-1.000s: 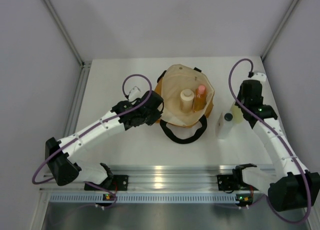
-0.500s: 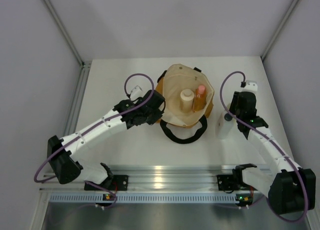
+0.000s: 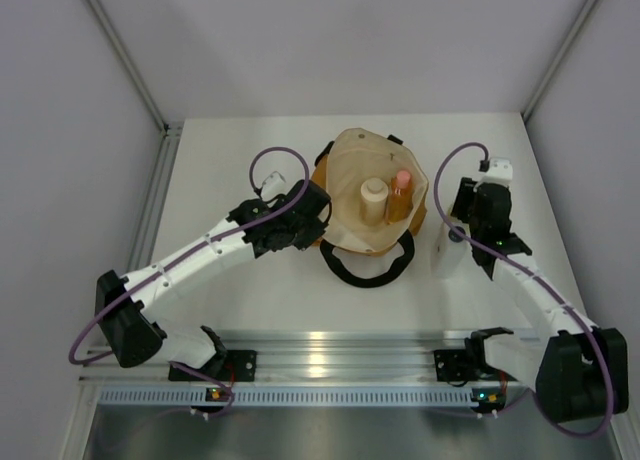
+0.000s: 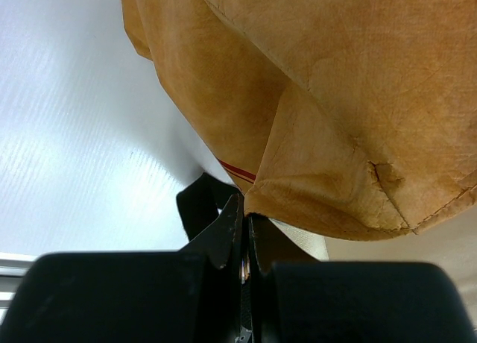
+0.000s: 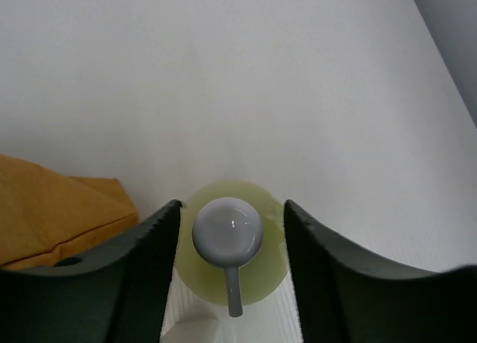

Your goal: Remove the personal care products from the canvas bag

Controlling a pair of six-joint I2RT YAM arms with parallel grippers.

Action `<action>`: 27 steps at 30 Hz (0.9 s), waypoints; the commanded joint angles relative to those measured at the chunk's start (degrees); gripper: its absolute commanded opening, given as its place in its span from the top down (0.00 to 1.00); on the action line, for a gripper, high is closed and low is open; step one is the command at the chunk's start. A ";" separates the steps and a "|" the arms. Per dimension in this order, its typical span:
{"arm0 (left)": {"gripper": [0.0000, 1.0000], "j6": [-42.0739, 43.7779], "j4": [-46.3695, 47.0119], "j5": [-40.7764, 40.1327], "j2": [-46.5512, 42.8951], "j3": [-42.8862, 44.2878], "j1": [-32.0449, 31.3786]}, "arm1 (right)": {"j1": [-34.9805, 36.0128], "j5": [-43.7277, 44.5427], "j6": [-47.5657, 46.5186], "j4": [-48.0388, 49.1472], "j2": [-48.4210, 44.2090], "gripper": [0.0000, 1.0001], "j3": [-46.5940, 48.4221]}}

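Left claw (image 4: 244, 209), as I viewed it, was clenched on the canvas bag (image 3: 350, 175) fabric. The cream-beige bottle (image 3: 373, 198) and orange bottle (image 3: 401, 195) stood inside the bag. Right claw (image 5: 231, 209) straddled the upright yellow-green bottle (image 5: 229, 235) on the tabletop (image 3: 250, 160), beside the white bottle (image 3: 445, 255); gripping or released, I could not tell.

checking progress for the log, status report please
Left end effector shut on bag. Right end effector astride green bottle on table, grip unclear; white bottle beside. Cream bottle, orange bottle in bag, mouth unobstructed.
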 commanded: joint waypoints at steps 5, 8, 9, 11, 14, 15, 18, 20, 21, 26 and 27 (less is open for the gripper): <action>1.00 0.15 0.30 0.36 -0.03 1.35 -0.10 | -0.65 0.76 0.16 1.25 -3.46 0.29 7.49; 1.00 -0.28 0.30 0.88 0.06 1.52 -0.10 | -0.74 0.15 0.34 -5.51 -3.21 0.28 13.63; 1.00 -0.29 0.30 0.97 0.23 1.61 -0.10 | -0.74 -0.90 0.51 -9.01 -3.12 0.28 15.32; 1.00 -0.20 0.30 1.15 0.67 2.23 -0.10 | -0.74 -2.83 0.60 -11.67 -3.38 0.27 19.53; 1.00 -0.11 0.30 1.24 0.93 2.75 -0.10 | -0.65 -7.66 1.56 -14.31 -4.78 0.19 23.58; 1.00 -0.11 0.30 1.24 0.85 2.84 -0.10 | -0.65 -11.50 2.53 -15.36 -4.96 0.17 24.90; 1.00 -0.37 0.30 1.24 0.94 2.84 -0.10 | 0.39 -17.32 5.60 -20.28 -4.00 0.06 30.79; 1.00 -0.37 0.30 1.24 0.94 2.84 -0.10 | 2.33 -19.01 6.31 -24.92 -2.60 0.06 35.87; 1.00 -0.38 0.30 1.24 1.02 2.84 -0.10 | 4.77 -18.14 6.75 -26.52 -2.15 0.06 37.38; 1.00 -0.46 0.30 1.32 1.38 3.02 -0.10 | 13.74 -15.94 6.85 -34.69 1.18 0.12 46.79; 1.00 -0.46 0.30 1.32 1.46 3.10 -0.10 | 17.85 -14.20 6.67 -35.75 1.89 0.14 47.93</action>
